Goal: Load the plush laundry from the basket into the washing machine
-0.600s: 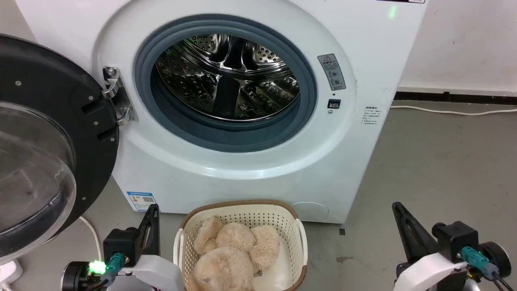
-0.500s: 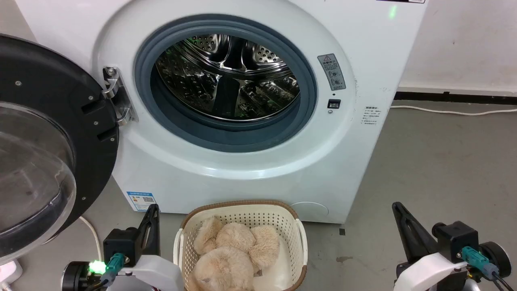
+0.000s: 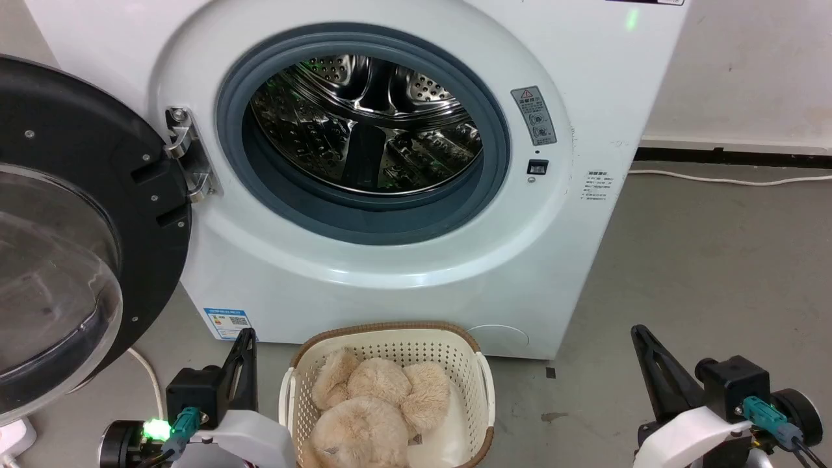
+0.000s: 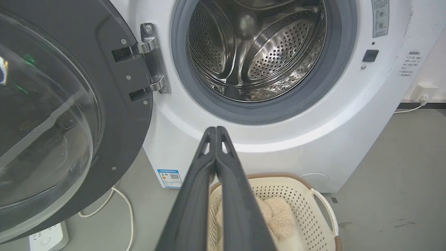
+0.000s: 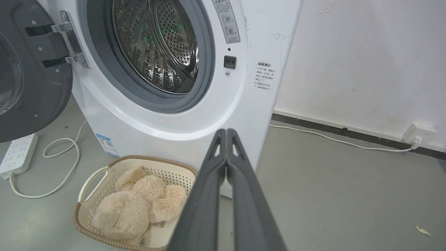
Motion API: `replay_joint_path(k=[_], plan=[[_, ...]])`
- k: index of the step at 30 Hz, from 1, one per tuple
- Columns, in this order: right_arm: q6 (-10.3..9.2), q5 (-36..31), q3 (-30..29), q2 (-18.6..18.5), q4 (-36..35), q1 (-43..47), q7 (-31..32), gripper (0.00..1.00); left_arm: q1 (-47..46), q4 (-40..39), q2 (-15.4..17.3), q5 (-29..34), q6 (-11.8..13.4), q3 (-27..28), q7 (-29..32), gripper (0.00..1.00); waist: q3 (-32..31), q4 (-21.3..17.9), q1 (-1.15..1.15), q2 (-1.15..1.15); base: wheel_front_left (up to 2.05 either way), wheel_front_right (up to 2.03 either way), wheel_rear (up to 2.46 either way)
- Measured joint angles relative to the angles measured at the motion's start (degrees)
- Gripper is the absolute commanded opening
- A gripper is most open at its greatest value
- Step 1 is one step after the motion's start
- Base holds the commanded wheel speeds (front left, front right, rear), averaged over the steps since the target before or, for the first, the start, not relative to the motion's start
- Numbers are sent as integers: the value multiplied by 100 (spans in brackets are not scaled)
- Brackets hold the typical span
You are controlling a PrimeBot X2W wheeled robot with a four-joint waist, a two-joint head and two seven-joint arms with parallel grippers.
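Left gripper (image 4: 216, 129) clenched, holding nothing, just left of basket (image 3: 403, 351). Right gripper (image 5: 226, 131) clenched, holding nothing, well right of basket. Plush (image 3: 380, 403) lies in basket on floor (image 3: 715, 273), before washer (image 3: 572, 260). Door (image 3: 84, 130) swung open at left.

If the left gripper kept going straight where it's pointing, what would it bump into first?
Probably the white front of the washing machine, just below its round opening: the left gripper aims there, fingers shut. Nothing seems in between, though depth is hard to judge.
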Motion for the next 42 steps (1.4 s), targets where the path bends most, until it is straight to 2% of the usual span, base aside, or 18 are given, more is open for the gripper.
replay_joint_path(k=[17,18,42], plan=[[0,0,0,0,0,0,0,0,0,0,0,0,0,0,0,0,0,0,0,0,0,0,0],[0,0,0,0,0,0,0,100,0,0,0,0,0,0,0,100,0,0,0,0,0,0,0],[0,377,1,0,40,26,-189,100,-25,229,0,-318,59,-151,-56,100,100,-28,1,0,0,0,0]])
